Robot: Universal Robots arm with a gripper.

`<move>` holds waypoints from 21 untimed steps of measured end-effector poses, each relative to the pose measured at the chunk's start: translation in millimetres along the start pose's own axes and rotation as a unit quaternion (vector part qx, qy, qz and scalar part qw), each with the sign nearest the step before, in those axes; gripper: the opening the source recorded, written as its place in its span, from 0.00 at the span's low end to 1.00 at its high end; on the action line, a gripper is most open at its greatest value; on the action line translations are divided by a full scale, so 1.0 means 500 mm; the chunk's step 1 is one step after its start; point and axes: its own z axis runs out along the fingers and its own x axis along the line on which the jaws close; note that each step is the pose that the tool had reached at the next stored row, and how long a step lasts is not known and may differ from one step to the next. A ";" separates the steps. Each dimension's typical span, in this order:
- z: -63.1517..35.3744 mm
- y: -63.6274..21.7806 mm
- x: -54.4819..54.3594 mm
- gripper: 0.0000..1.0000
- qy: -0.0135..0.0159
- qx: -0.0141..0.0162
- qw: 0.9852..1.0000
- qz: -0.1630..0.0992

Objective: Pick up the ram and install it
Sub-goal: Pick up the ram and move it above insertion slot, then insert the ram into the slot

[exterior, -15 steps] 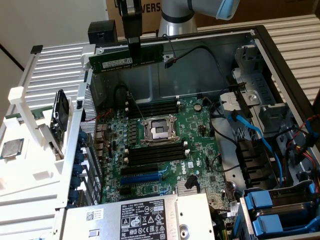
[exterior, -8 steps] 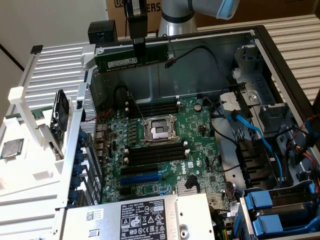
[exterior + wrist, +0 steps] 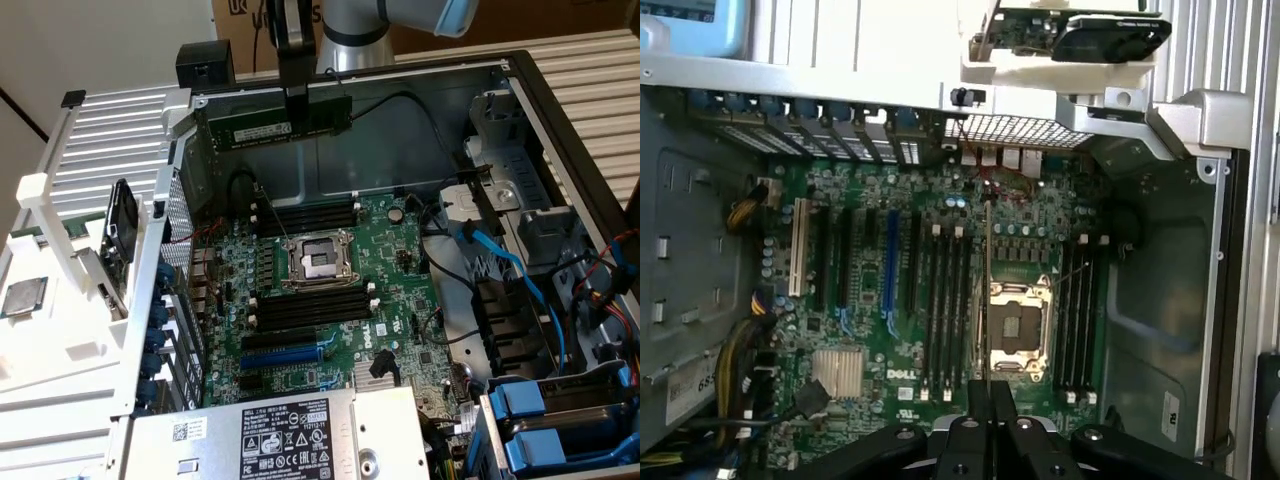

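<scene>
The ram, a long green stick with a white label, hangs level above the far side of the open computer case. My gripper is shut on its middle from above. In the wrist view the ram shows edge-on as a thin line running out from between the black fingers. It lies over the motherboard, between the black memory slots and the processor socket. In the exterior view the slots sit well below the stick.
A white rack at the exterior view's left holds a square silver processor chip and a card. The power supply is at the near edge. Blue cables and drive bays lie at the right. The case's metal walls ring the board.
</scene>
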 end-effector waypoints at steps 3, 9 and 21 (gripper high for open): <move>0.009 -0.011 0.001 0.12 -0.001 0.000 1.000 0.002; 0.010 -0.011 0.001 0.12 0.000 0.000 1.000 0.002; 0.014 -0.010 -0.001 0.12 0.005 0.003 1.000 0.002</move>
